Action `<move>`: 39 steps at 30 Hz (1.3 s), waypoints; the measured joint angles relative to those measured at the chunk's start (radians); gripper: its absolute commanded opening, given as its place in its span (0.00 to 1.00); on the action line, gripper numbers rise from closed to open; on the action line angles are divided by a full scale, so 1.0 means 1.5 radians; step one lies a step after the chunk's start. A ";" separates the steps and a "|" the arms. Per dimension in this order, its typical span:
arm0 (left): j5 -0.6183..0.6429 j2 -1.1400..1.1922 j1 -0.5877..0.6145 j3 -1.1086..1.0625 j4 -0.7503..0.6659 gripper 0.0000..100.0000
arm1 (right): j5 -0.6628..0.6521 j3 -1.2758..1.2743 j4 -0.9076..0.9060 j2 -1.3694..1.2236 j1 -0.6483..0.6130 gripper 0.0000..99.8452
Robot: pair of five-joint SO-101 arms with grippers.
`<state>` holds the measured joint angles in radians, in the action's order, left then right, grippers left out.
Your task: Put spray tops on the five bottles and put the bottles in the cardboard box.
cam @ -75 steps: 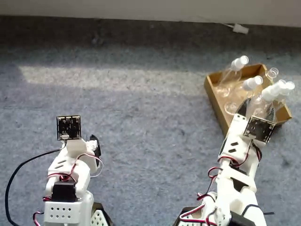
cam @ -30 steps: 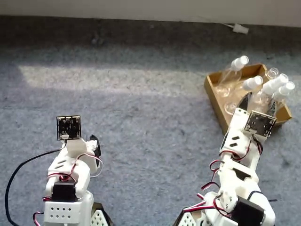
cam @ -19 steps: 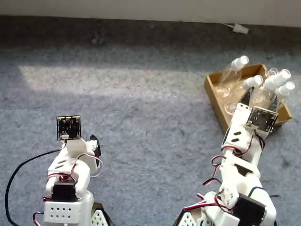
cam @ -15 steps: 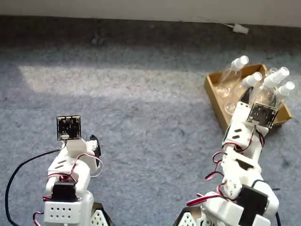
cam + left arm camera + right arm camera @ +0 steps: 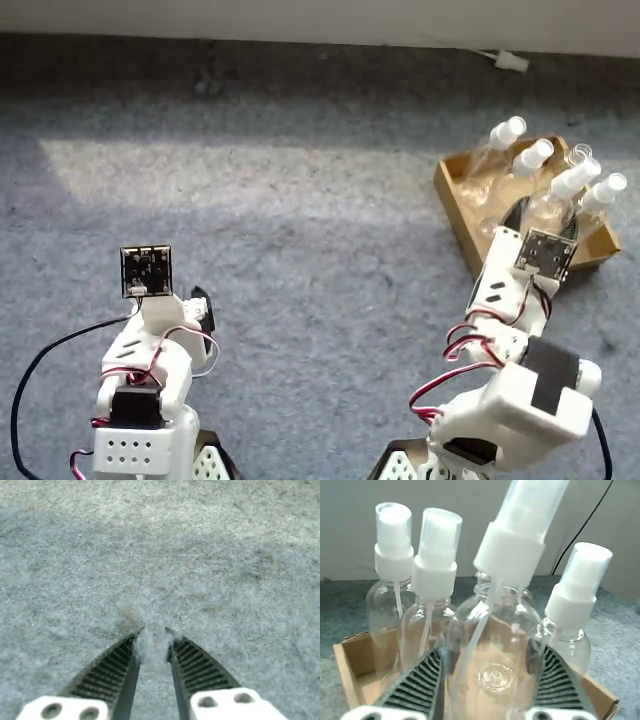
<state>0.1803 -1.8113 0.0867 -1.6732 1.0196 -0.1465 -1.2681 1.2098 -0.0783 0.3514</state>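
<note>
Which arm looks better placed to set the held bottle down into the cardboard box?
Right, most likely. The right gripper clamps the spray-topped bottle directly over the cardboard box. The left gripper sits far off over bare carpet, holding nothing.

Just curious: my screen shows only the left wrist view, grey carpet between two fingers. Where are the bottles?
Observer: In the high view, the bottles stand in the cardboard box by the right arm.
Operator: Is one being held?
Observer: Yes. The right gripper is shut on a tilted bottle with its spray top on.
Operator: All topped?
Observer: No, one open neck shows among them.
</note>
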 measured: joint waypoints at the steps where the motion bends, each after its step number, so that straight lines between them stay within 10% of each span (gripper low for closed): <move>1: 0.000 0.000 0.000 0.000 0.000 0.03 | 0.000 0.000 0.006 -0.005 0.000 0.13; 39: 0.000 0.000 0.000 0.000 0.000 0.03 | 0.001 0.010 0.050 -0.129 -0.003 0.21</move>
<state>0.1803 -1.8113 0.0867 -1.6732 1.0196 -0.1450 -1.2528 1.2850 -0.2716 0.3468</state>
